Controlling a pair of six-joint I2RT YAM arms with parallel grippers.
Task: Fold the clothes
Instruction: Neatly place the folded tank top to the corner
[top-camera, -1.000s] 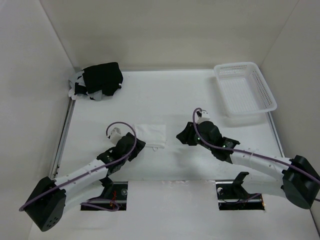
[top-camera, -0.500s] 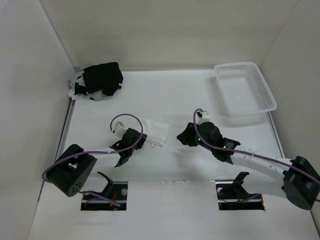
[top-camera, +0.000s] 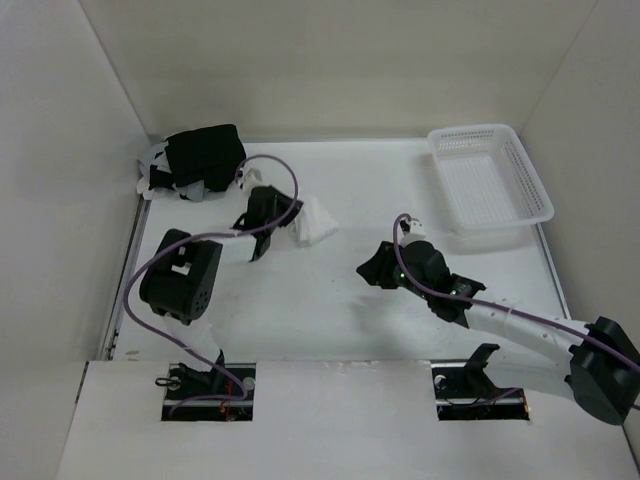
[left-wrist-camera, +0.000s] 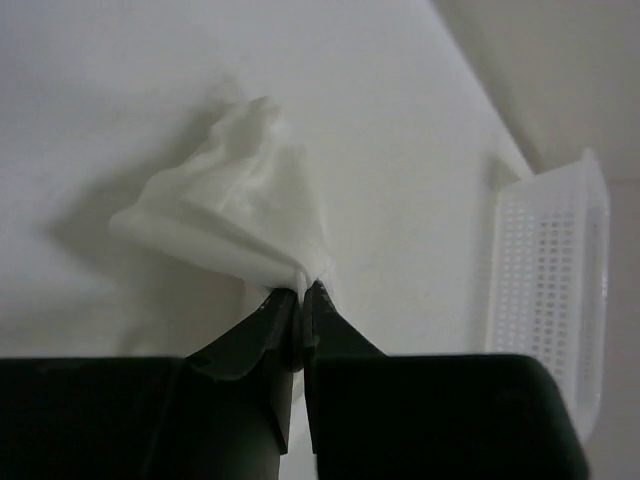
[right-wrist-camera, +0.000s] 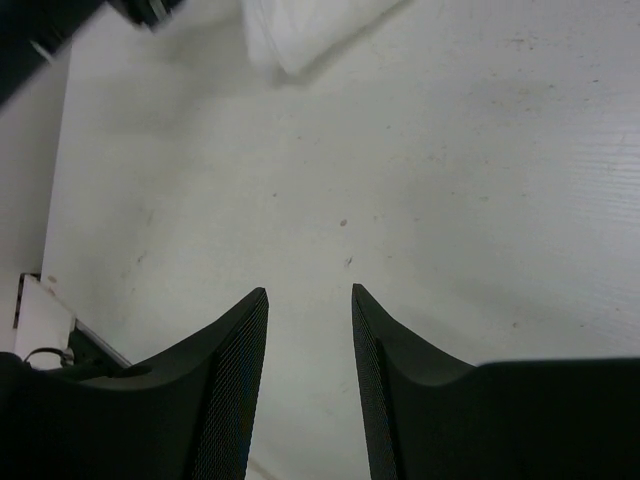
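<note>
- The small white thin-fabric camisole (top-camera: 316, 220) is now in the far-left part of the white table (top-camera: 400, 180), near the black folded garment bundle (top-camera: 205, 158) in the far-left corner but not touching it.
- A second ago it lay as a flat, neat rectangle near the middle of the table. Now it is gathered into a crumpled peak.
- The left gripper (left-wrist-camera: 301, 292) has gone from spread beside the cloth to pressed together on a corner of it. The fabric fans out from that pinch, with a shadow on the table below.
- Whether the camisole's far end still drags on the table cannot be told.
- The left arm has swung away from the near edge, carrying the cloth along.
- The right gripper (right-wrist-camera: 308, 295) has stayed put right of the table's middle. It is half spread over bare table, with nothing between its jaws.
- The white plastic mesh basket (top-camera: 490, 185) sits in the far-right corner, well apart.
- Judgement: the folding looks finished and the cloth is being moved toward the black bundle, but a one-corner hold risks undoing the fold.
</note>
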